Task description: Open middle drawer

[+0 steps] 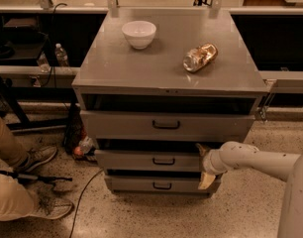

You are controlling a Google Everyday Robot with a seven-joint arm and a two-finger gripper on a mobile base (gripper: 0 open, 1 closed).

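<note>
The grey metal cabinet (166,68) has three drawers. The middle drawer (131,160) has a small black loop handle (164,161). It sits below the taller top drawer (122,125) and above the narrow bottom drawer (134,184). Dark gaps show above each front. My gripper (205,165) is at the right end of the middle drawer's front, well right of the handle. It is open, with one fingertip (201,148) at the front's upper edge and the other (207,181) below it. My white arm (260,158) reaches in from the right.
A white bowl (139,33) and a shiny cylindrical container (200,57) lie on the cabinet top. A seated person's legs and shoes (23,182) are at the left, with a cable (84,192) on the floor. Water bottles (61,55) stand on a shelf behind.
</note>
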